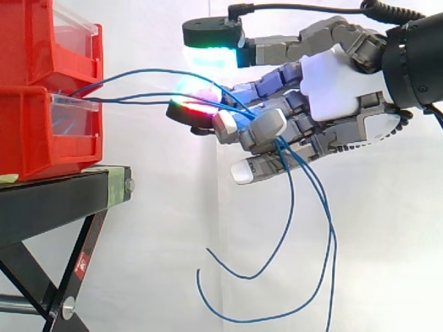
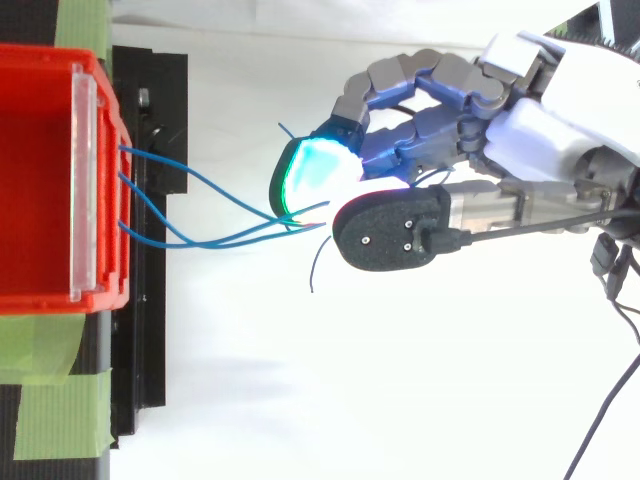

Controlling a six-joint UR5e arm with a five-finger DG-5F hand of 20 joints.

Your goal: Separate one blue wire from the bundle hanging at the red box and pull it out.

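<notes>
My robot hand (image 1: 332,90) is curled around several wires (image 2: 200,243) running from the bin (image 1: 41,124) ahead of it, tails dangling below, so pulling may drag them all out, not one.

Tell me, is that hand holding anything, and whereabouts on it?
Yes: the hand pinches the blue wires partway along their length, between the red box and the loose ends hanging below it.

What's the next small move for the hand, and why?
Probably loosen the hand and re-pinch a single wire before pulling. Its fingers are curled round several blue wires at once: they run from the red box into the grasp, and loose ends dangle below. Pulling now would likely drag all.
</notes>
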